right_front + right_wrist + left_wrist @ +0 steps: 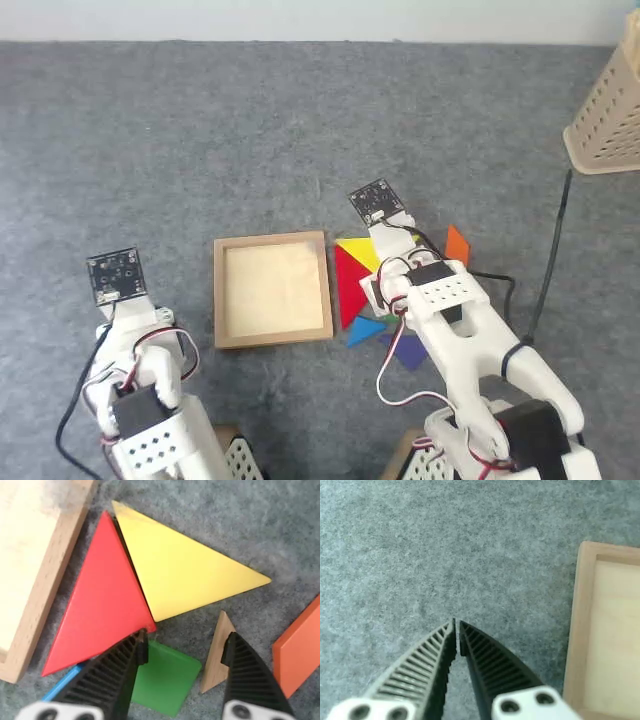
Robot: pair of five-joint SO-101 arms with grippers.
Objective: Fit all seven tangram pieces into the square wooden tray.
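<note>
Square wooden tray [272, 239] on the grey table [200, 130], about midway between its left and right edges and closer to the near edge, where the two arms stand. The pieces in view all lie outside the tray, between it and the table's right edge. The red triangle [100, 600] is just beside the tray's right rim, and the yellow triangle [180, 570] touches it along one side. The orange piece [456, 243] lies farther right. The blue triangle [363, 330] and the purple piece [408, 350], part hidden by an arm, lie nearer the near edge. The right gripper [186, 639] has its fingers spread wide and grips nothing; it hangs over the green square [162, 677] and the plain wooden triangle [217, 655]. The left gripper [457, 624] has its tips closed together on nothing, over bare table near the tray's left rim.
</note>
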